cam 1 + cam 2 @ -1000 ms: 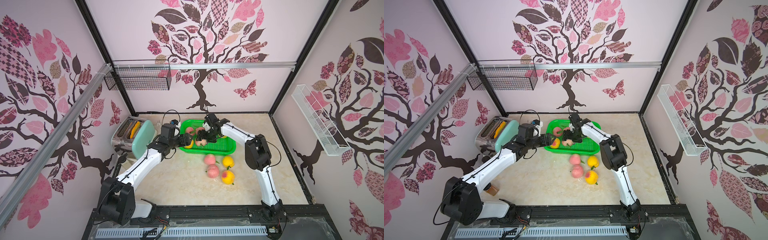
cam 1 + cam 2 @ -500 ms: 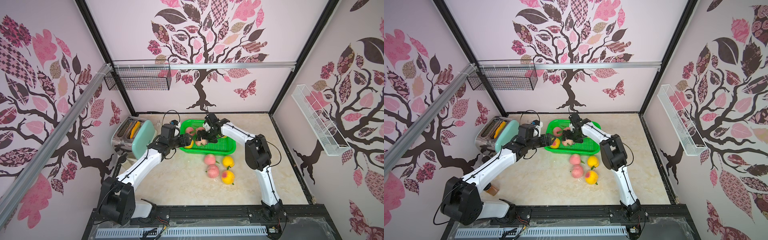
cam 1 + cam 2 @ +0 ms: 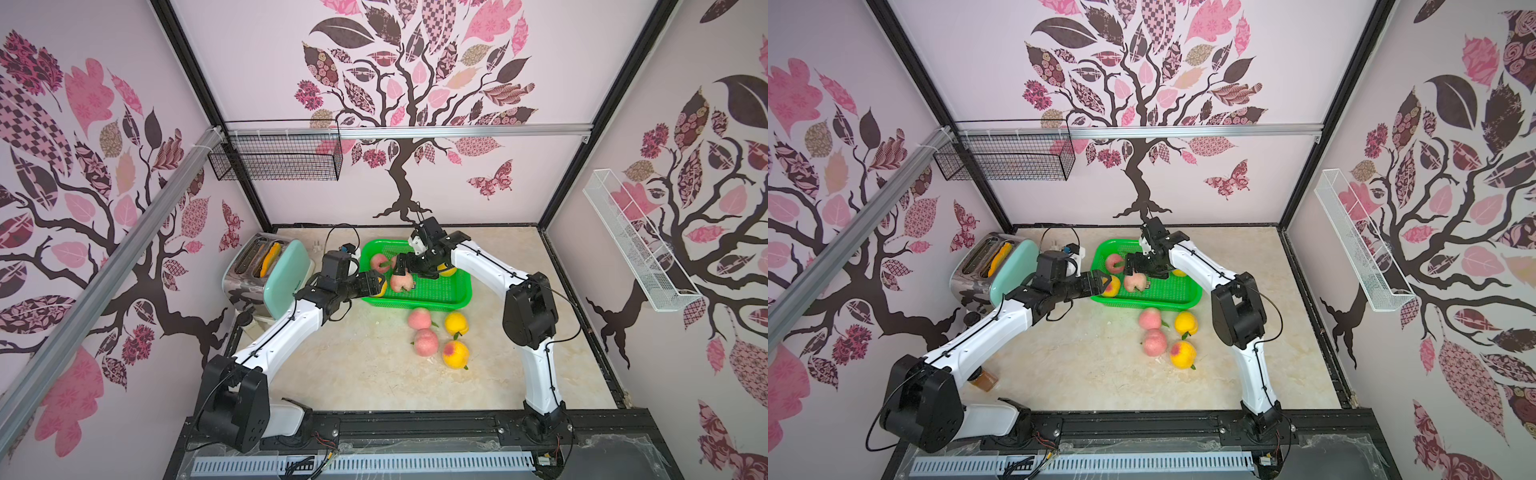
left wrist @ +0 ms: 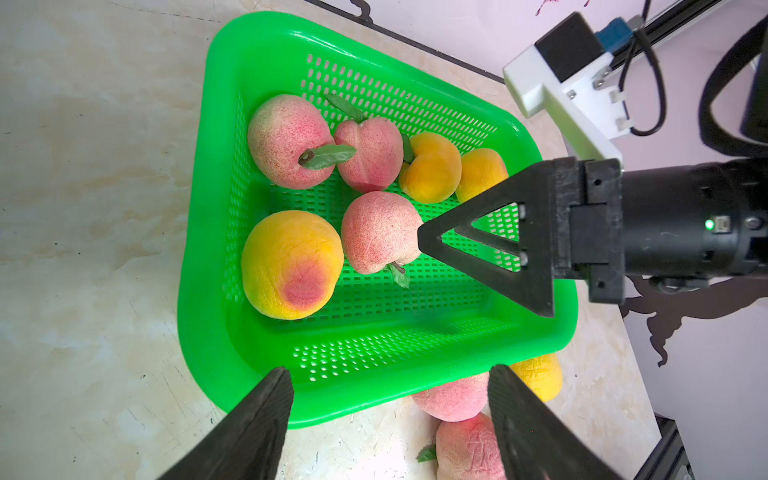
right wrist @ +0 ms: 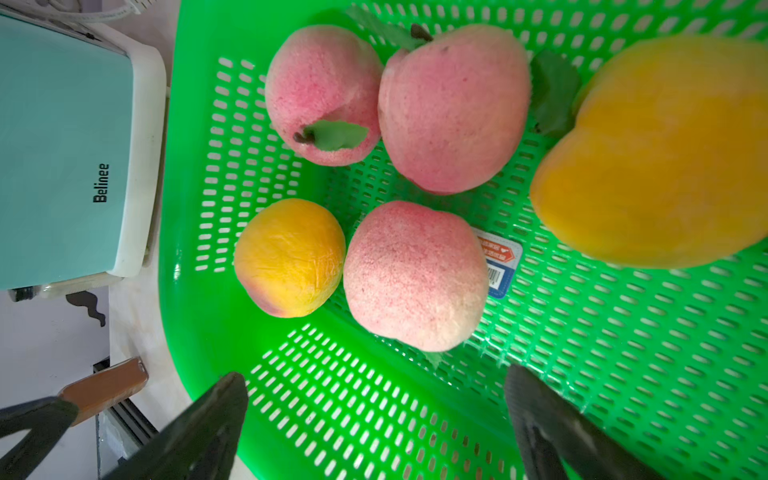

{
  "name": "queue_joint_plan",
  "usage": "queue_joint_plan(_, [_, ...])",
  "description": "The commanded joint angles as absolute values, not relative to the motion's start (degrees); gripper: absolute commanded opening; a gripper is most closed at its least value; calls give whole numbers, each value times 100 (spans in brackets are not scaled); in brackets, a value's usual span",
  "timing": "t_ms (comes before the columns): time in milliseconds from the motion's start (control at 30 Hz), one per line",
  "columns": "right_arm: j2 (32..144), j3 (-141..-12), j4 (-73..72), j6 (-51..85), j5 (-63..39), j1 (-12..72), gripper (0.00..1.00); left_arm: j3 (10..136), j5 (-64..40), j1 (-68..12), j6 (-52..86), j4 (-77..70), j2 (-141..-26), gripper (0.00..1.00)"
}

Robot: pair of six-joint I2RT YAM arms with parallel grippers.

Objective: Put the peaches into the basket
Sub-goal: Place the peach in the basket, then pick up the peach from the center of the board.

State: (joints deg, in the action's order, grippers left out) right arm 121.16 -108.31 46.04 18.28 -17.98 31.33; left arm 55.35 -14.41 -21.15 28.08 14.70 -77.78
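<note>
The green basket [image 3: 460, 288] [image 3: 1190, 291] stands at the back of the table and holds several peaches, pink and yellow. My right gripper [image 3: 402, 266] [image 5: 374, 399] hangs open well above the basket floor. A pink peach [image 5: 415, 274] [image 4: 380, 230] lies free beyond its tips, beside the label sticker. My left gripper [image 3: 374, 284] [image 4: 388, 399] is open over the basket's [image 4: 195, 249] near-left corner with nothing between its fingers. A yellow-orange peach [image 4: 291, 264] lies under it inside. Several more peaches lie on the table in front of the basket, among them a pink one [image 3: 418, 319] and a blushed yellow one [image 3: 455, 354].
A mint toaster [image 3: 286, 276] with an orange slice in its slot stands left of the basket, close to my left arm. A black wire basket [image 3: 274, 160] hangs on the back wall and a white wire one [image 3: 636, 245] on the right wall.
The right gripper's jaws have spread a little wider over the basket. The right gripper has risen a little; the left arm has barely shifted.
</note>
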Motion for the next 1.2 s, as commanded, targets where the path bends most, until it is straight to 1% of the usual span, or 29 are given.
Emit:
queue_joint_plan(0, [11737,-10567,4337,1603,-1837,3173,98,5419,-1488,-2091,2784,1357,-7667,78])
queue_joint_plan(200, [11048,-9695,3546,1383,-1825,3173,98,5315,-1556,-2092,2785,1410,-7647,78])
queue_joint_plan(400, [10387,-8837,2897,1201,-1561,3173,97,5242,-1599,-2091,2751,1470,-7572,78])
queue_joint_plan(600, [9503,-7750,2161,867,-921,3173,97,5138,-1508,-2165,2753,1437,-7374,78])
queue_joint_plan(833, [8566,-6578,1501,560,-44,3173,97,4815,-1690,-2484,2719,933,-7199,78])
queue_joint_plan(1167, [7542,-5057,412,701,1003,3165,97,4396,-1729,-2975,2819,361,-7275,77])
